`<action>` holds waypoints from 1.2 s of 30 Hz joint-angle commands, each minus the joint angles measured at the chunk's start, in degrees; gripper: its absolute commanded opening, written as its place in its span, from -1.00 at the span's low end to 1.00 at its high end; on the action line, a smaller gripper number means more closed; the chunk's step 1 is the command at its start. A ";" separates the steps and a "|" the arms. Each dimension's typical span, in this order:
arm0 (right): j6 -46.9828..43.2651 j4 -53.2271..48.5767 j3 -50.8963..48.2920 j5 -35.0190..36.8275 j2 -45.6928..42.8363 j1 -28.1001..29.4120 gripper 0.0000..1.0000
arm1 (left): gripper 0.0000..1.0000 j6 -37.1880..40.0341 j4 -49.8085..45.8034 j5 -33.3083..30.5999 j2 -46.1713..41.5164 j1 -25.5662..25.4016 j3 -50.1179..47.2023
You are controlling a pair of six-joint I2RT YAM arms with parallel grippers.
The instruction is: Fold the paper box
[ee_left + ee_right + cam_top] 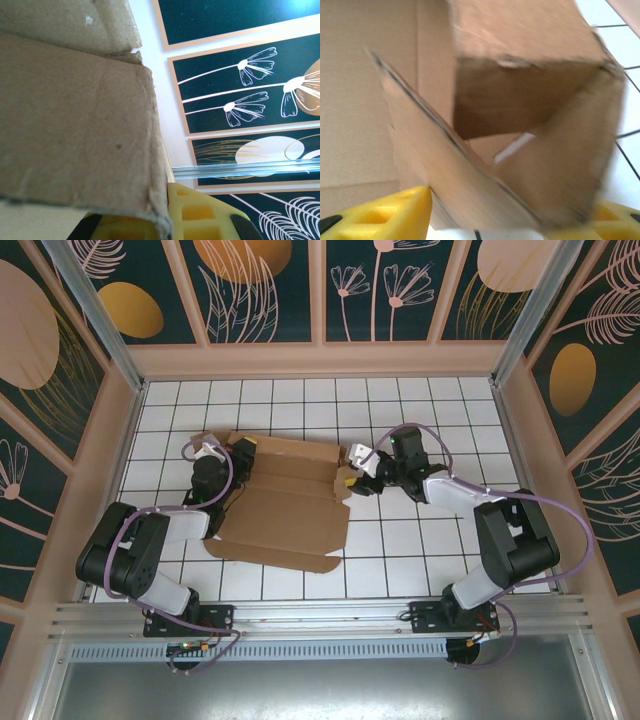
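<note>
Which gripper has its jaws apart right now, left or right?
The right gripper, at the right edge of the paper box: its yellow fingers stand apart around a raised flap. The left gripper is shut.

Matt, fibrous paper box (290,510) (frayed edges).

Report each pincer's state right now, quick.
Left pincer: closed, pinching a flap edge of the paper box.
Right pincer: open, with a flap of the box between its fingers.
</note>
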 commanded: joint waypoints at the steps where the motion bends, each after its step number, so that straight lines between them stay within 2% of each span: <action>1: 0.07 0.69 0.03 -0.23 -1.05 1.70 0.15 | -1.00 1.31 0.20 1.08 1.05 0.06 -0.45; 4: 2.83 2.68 -1.01 1.04 -1.36 3.11 0.15 | -1.00 1.02 0.17 0.89 1.02 0.06 -0.58; 8: 9.68 7.49 -2.07 6.79 -0.44 5.37 0.14 | -1.00 0.82 0.13 0.80 0.83 0.07 -0.59; 13: 17.06 17.46 -6.15 16.01 -0.84 7.06 0.08 | -1.00 0.57 0.10 0.88 0.38 0.05 -0.58; 17: 20.98 22.54 -7.45 26.95 0.40 11.11 0.19 | -1.00 0.50 0.11 0.78 0.07 0.09 -0.80; 19: 22.42 24.28 -7.37 29.74 1.36 11.98 0.19 | -1.00 0.31 0.17 0.82 0.11 0.08 -0.84; 36: 30.83 30.13 -3.13 31.20 7.01 12.42 0.28 | -1.00 -1.28 1.24 1.24 -0.06 0.07 -0.98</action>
